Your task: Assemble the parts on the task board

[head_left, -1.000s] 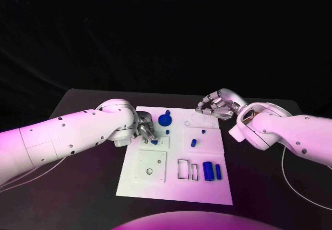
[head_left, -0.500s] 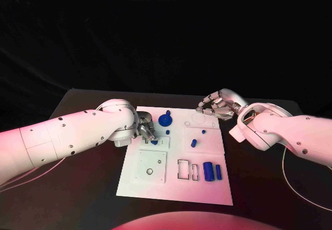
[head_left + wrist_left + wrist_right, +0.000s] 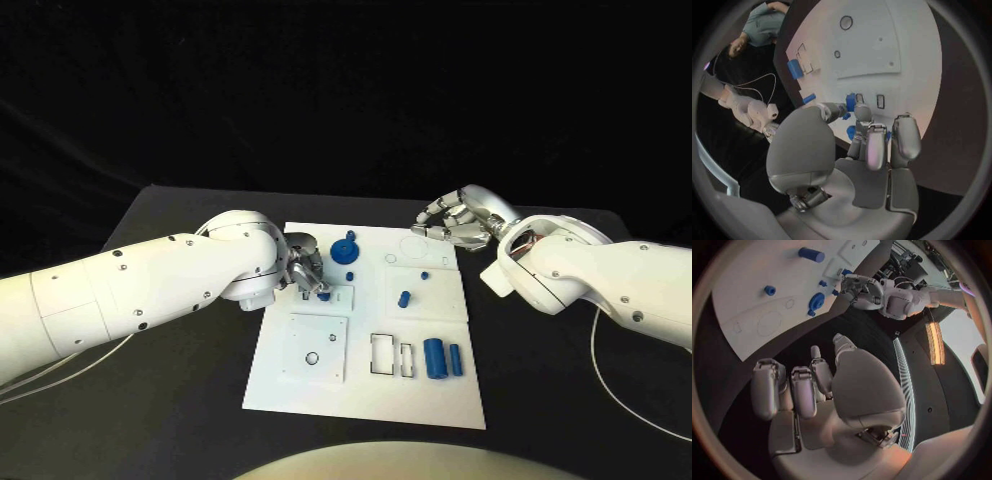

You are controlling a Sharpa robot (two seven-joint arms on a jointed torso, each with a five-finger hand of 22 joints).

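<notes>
I see the white board (image 3: 433, 390) mid-table, with bare black table (image 3: 173, 420) open on both sides. Two blue cylinders (image 3: 443, 357) lie side by side at its near right, beside a rectangular slot. My left hand (image 3: 306, 272) pinches a small blue part (image 3: 851, 101) at the board's left edge. My right hand (image 3: 459, 222) hovers off the far right corner, fingers curled, holding nothing.

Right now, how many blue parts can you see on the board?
8: a round part, two small parts near it, another part at the left hand, two pegs right, two cylinders nearest. Hand may hide more.
</notes>
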